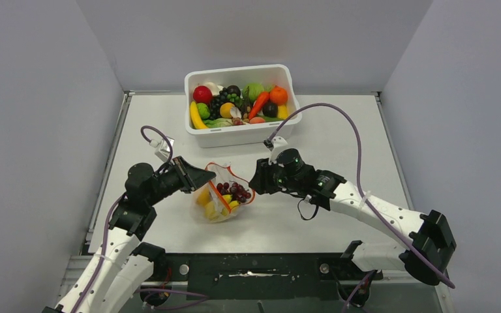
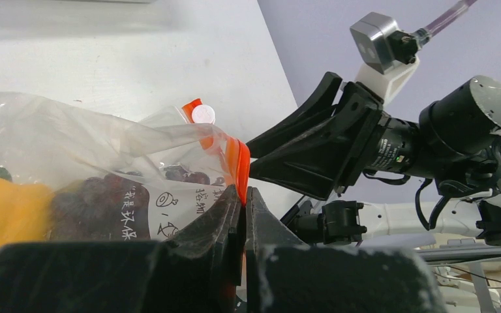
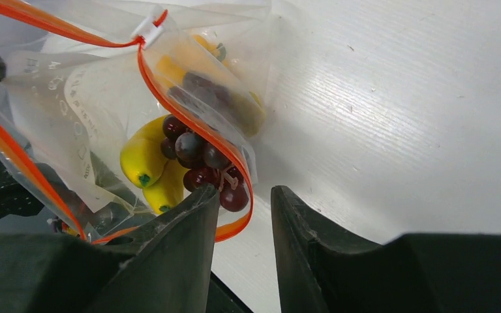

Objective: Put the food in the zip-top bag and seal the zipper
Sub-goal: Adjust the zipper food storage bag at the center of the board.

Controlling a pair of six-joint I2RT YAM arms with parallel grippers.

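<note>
The clear zip-top bag [image 1: 225, 195] lies on the table between my two grippers, mouth gaping upward. Inside it show dark purple grapes [image 3: 196, 156], a yellow banana bunch [image 3: 142, 163] and an orange-yellow piece [image 2: 3, 208]. My left gripper [image 2: 242, 193] is shut on the orange-red zipper [image 2: 237, 160] at the bag's left corner, holding that edge up. My right gripper [image 3: 246, 192] stands open at the bag's right edge. The zipper [image 3: 231, 230] loops just inside the gap beside its left finger, not pinched. A white slider [image 3: 149, 29] sits on the strip.
A white tub [image 1: 238, 134] with several more toy fruits and vegetables stands behind the bag at the table's far middle. Grey walls close in both sides. The right arm [image 1: 378, 212] stretches in from the near right.
</note>
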